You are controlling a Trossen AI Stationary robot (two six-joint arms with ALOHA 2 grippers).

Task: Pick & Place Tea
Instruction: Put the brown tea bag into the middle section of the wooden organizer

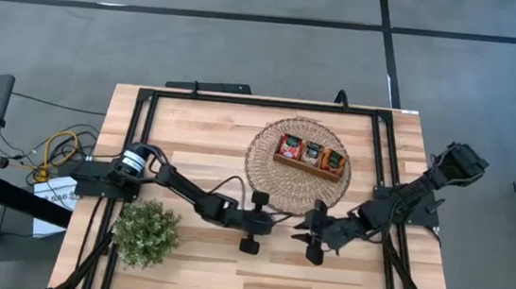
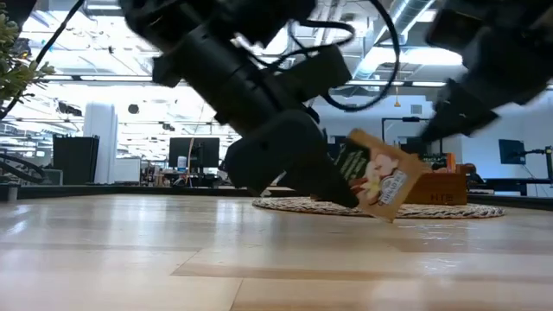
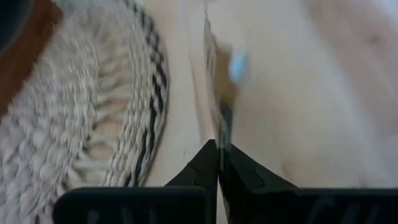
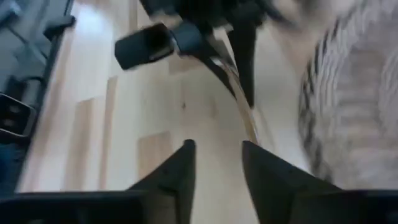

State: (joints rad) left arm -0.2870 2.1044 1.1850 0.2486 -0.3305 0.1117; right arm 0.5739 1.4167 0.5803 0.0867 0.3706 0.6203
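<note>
Tea sachet (image 2: pixel 378 180), green and white with a brown edge, hangs tilted just above the bare table (image 2: pixel 173 259) in the low view, one corner low, pinched by the left gripper (image 2: pixel 333 186), which comes down from the upper left. Behind it lies the round woven mat (image 2: pixel 467 210) with the wooden tray (image 2: pixel 445 192) on it, and the right gripper (image 2: pixel 449 117) shows dark at the upper right, clear of the sachet.

From the high view, the left gripper (image 1: pixel 274 224) reaches rightward across the near middle of the table (image 1: pixel 202 130) and the right gripper (image 1: pixel 309 233) faces it from the right, the two close together just off the near edge of the woven mat (image 1: pixel 266 164). The wooden tray (image 1: pixel 309 167) sits on the mat with red, orange and green sachets standing in its three compartments. A potted plant (image 1: pixel 146 232) stands at the near left corner. The held sachet is too small to make out here.

In the left wrist view, the fingers (image 3: pixel 199 174) are pressed shut on the thin edge of the sachet (image 3: pixel 219 93), with the mat (image 3: pixel 81 106) beside it.

In the right wrist view, the right fingers (image 4: pixel 180 168) stand apart with nothing between them; beyond them the left gripper (image 4: pixel 239 81) holds the sachet (image 4: pixel 242 106) edge-on, next to the mat (image 4: pixel 354 106).
</note>
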